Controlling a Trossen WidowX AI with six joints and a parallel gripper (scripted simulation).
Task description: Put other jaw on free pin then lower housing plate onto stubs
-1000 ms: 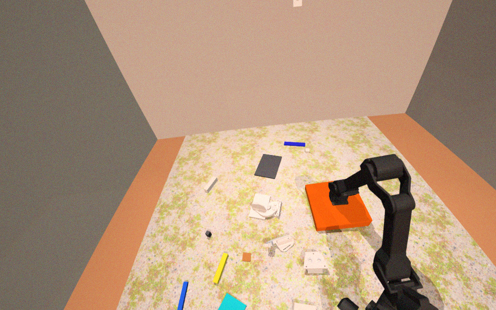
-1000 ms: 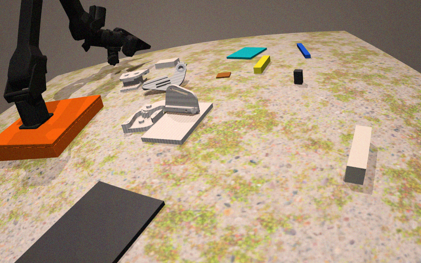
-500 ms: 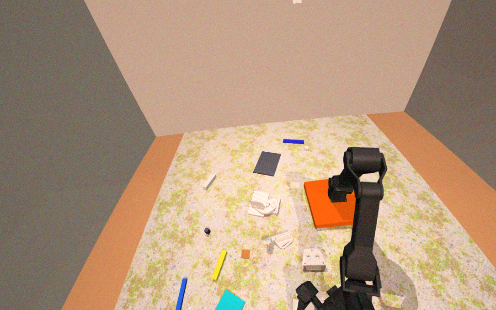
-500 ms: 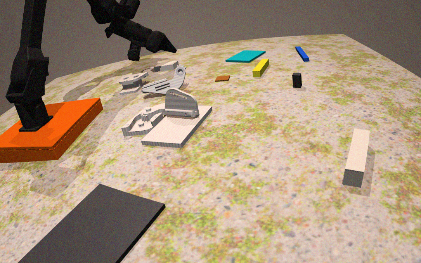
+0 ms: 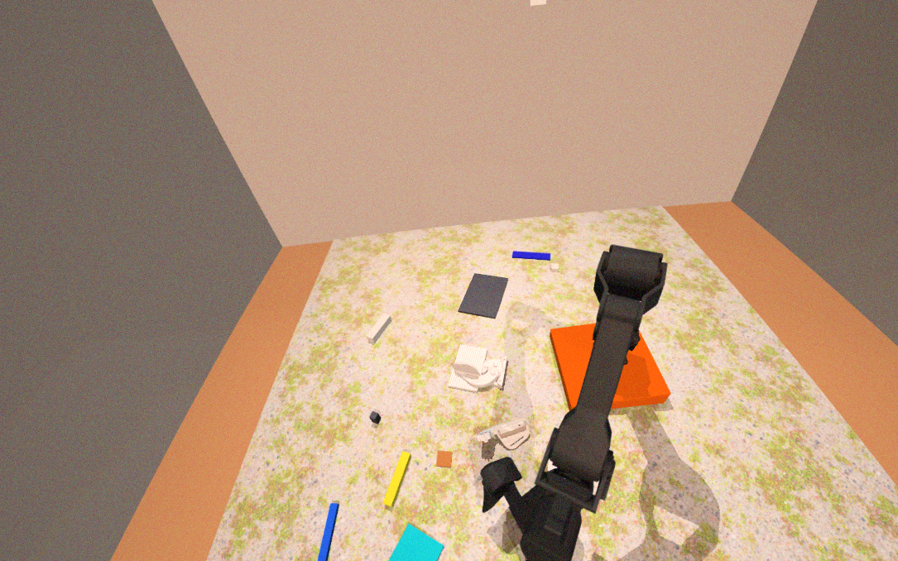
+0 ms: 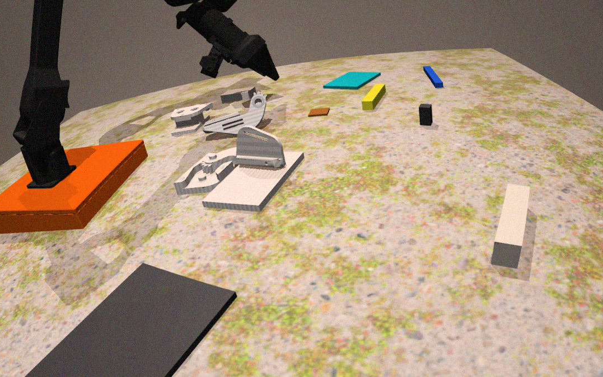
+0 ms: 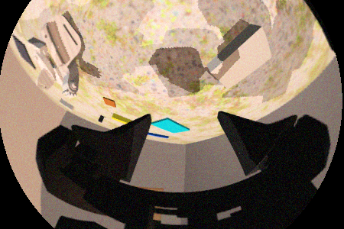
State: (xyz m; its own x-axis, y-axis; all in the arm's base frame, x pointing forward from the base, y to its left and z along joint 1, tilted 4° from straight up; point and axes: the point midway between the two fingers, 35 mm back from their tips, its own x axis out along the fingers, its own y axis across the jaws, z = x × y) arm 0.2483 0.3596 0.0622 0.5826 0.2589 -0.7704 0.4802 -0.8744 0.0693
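Observation:
My gripper (image 6: pixel 273 77) (image 7: pixel 185 116) is open and empty, in the air above the table near the loose parts. A white base plate (image 6: pixel 247 187) bears a grey contoured housing base with two short stubs. The mounted jaw (image 6: pixel 259 145) stands with its pad upright, its toothed end at the rear stub. The front stub (image 6: pixel 202 178) is bare. The loose jaw (image 5: pixel 518 435) (image 6: pixel 259 114) (image 7: pixel 70 49) lies on the table, pad and toothed ring showing. The housing plate (image 6: pixel 187 112) with two holes sits apart on the table; the arm hides it in the top view.
The arm stands on an orange base (image 5: pixel 567 348) (image 6: pixel 106 163). A white block (image 7: pixel 250 56) lies right of the gripper in the wrist view. A dark plate (image 5: pixel 483 295) (image 6: pixel 139 327), white bar (image 6: pixel 512 215), black block (image 6: pixel 425 115), yellow bar (image 6: pixel 373 97) and cyan plate (image 6: pixel 353 80) lie around.

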